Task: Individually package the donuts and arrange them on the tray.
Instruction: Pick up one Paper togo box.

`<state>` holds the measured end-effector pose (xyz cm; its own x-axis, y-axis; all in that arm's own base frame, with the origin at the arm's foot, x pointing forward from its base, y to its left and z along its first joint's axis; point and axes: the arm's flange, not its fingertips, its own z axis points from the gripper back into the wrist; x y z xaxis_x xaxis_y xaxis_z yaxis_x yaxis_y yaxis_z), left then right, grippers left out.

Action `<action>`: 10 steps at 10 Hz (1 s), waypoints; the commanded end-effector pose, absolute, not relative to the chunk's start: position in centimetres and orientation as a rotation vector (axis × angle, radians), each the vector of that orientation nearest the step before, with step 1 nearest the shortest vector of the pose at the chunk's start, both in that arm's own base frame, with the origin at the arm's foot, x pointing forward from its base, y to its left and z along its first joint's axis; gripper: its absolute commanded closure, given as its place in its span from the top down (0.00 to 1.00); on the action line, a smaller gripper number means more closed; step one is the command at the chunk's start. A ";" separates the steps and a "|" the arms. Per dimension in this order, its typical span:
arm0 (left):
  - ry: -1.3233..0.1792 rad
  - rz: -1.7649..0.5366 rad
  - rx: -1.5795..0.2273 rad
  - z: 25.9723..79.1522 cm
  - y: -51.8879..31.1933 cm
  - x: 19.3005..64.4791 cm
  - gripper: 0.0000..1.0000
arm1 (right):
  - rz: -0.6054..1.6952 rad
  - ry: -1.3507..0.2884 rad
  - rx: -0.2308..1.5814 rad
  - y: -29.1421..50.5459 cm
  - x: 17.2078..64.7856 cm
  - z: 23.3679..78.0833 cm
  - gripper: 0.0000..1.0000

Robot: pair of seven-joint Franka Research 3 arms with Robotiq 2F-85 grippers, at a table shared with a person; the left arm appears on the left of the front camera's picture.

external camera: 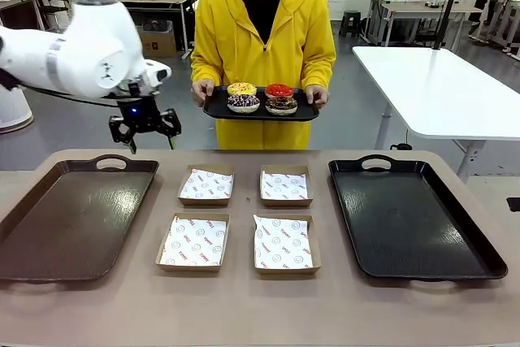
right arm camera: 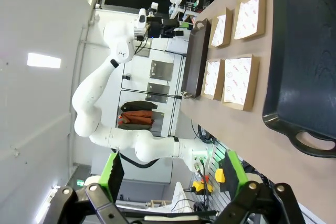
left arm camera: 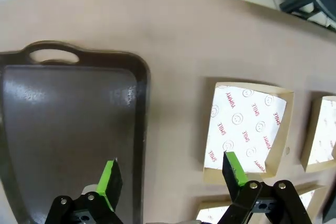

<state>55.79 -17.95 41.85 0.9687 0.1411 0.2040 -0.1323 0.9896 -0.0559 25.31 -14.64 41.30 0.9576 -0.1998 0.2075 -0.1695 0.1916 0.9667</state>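
Front view: donuts [external camera: 262, 97] on held tray [external camera: 218, 108], beyond left hand [external camera: 152, 145].

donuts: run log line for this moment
donuts: four on platter held by person | boxes: four empty | left claw: open, above table | right claw: open

1. Paper [left arm camera: 247, 129] in the box [left arm camera: 283, 100] beside the brown tray [left arm camera: 63, 129], left wrist view: the red words "YUMMY" and "SMILE" are printed over and over. They run sideways among small round face marks.
2. Next paper [left arm camera: 321, 142], farther along the table [left arm camera: 173, 30]: the same kind of red print, cut off by the picture's edge and not readable.
3. Front view: the box papers [external camera: 205, 185] carry red print too small to read.
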 end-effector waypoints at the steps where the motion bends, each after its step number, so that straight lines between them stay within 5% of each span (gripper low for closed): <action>1: -0.165 0.107 0.021 40.8 -21.0 57.7 1.00 | -0.017 -0.323 1.398 -14.6 25.5 41.3 1.00; 10: -0.077 0.040 0.013 34.6 -23.9 57.5 1.00 | -0.017 -0.323 1.398 -14.6 25.5 41.3 1.00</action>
<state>57.48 -23.91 34.20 0.9971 0.0316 0.0685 -0.0325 0.9994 0.0108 25.31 -14.64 41.29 0.9576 -0.1999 0.2074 -0.1693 0.1918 0.9667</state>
